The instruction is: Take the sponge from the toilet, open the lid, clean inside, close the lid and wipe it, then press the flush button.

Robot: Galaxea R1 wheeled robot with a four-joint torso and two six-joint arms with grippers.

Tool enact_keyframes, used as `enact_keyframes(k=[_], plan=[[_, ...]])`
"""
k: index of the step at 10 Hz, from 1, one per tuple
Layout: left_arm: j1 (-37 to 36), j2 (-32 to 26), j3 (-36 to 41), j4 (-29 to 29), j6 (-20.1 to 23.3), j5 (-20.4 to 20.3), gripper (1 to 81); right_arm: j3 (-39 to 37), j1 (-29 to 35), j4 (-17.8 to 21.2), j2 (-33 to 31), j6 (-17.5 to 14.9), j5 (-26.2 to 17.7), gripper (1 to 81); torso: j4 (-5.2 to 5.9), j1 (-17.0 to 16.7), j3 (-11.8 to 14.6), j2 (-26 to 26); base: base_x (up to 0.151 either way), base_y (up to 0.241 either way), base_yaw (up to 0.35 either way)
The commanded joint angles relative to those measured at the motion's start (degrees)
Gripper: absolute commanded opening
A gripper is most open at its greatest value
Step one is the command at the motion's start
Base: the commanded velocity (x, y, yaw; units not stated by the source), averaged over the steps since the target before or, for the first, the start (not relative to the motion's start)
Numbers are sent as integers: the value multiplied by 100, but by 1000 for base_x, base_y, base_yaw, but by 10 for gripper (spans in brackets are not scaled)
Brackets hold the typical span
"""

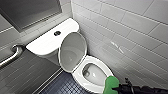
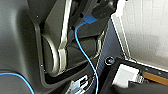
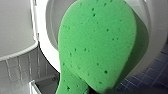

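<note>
Right tool (image 1: 114, 88) grips sponge (image 1: 110, 83) near open toilet (image 1: 45, 43), white-tiled walls (image 1: 125, 27).

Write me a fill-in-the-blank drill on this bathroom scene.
1. The toilet has its lid standing ____, not shut.
2. The sponge is ____ in colour.
3. The gripper holding the sponge is the robot's ____ one.
4. The flush button sits on top of the ____.
Missing words: open; green; right; tank.
</note>
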Motion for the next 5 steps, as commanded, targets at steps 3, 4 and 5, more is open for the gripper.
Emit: enact_keyframes(k=[3,4,5], plan=[[222,-62,138,74,19,528,811,-753,1548,-23,1410,437,-528,10,0,0,0,0,0,0,0],[222,-62,129,65,19,528,811,-1170,1557,-23,1906,437,-589,10,0,0,0,0,0,0,0],[222,-62,112,74,19,528,811,-1509,1575,-49,2298,428,-669,10,0,0,0,0,0,0,0]])
